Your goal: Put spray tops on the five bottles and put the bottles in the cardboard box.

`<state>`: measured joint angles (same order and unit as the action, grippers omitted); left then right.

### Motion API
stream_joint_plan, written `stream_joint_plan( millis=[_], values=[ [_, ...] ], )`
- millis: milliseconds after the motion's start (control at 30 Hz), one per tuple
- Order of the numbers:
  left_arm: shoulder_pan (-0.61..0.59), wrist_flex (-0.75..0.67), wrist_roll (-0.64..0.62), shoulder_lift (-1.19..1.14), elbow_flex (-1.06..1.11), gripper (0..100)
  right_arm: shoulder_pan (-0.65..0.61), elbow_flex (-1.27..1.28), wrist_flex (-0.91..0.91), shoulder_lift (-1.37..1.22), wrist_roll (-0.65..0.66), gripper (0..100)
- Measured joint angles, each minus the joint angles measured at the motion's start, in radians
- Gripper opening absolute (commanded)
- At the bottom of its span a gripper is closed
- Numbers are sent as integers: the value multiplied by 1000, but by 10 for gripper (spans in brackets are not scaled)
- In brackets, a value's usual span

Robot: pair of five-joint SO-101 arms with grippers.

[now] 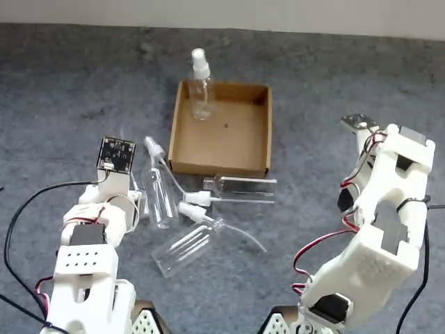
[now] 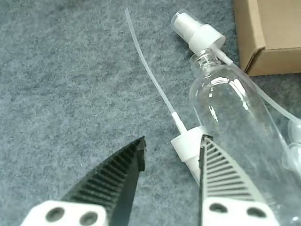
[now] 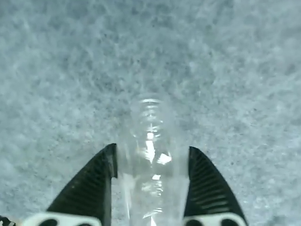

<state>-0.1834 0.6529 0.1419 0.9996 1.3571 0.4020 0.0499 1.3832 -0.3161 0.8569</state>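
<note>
Right claw (image 3: 151,149) clamps a likely light, slick open bottle (image 3: 149,117) near the table's right edge; left claw (image 2: 172,141), apart, straddles a loose spray top (image 2: 184,145) left of centre, best pinched at its stiff collar.

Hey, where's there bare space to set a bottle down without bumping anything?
Bare grey carpet lies between the cardboard box and the right arm, and again left of the box. Most of the box floor is free; one capped bottle stands in its far left corner. In front of the box it is crowded with lying bottles and dip tubes.
</note>
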Motion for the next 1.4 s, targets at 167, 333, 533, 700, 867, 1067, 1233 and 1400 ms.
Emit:
stream_joint_plan(
  millis=[167, 333, 533, 700, 867, 1067, 1233, 1400],
  values=[
    [0, 0, 0, 0, 0, 150, 0, 0, 0, 0, -58, 5],
    [-2, 66, 0, 0, -81, 150, 2, -3, 2, 71, -107, 5],
    [-14, 276, 0, -2, -321, 152, -5, 60, 0, 345, -112, 5],
    [-14, 427, 0, -187, -560, 153, -63, 301, -86, 597, -112, 5],
    [-14, 508, 0, -502, -753, 152, -117, 560, -143, 841, -112, 5],
    [-14, 511, 0, -773, -842, 151, -135, 706, -146, 1048, -112, 5],
    [-14, 511, 0, -931, -850, 151, -138, 721, -147, 1109, -112, 5],
    [-5, 511, -3, -967, -852, 150, -138, 721, -147, 1112, -112, 5]
  ],
)
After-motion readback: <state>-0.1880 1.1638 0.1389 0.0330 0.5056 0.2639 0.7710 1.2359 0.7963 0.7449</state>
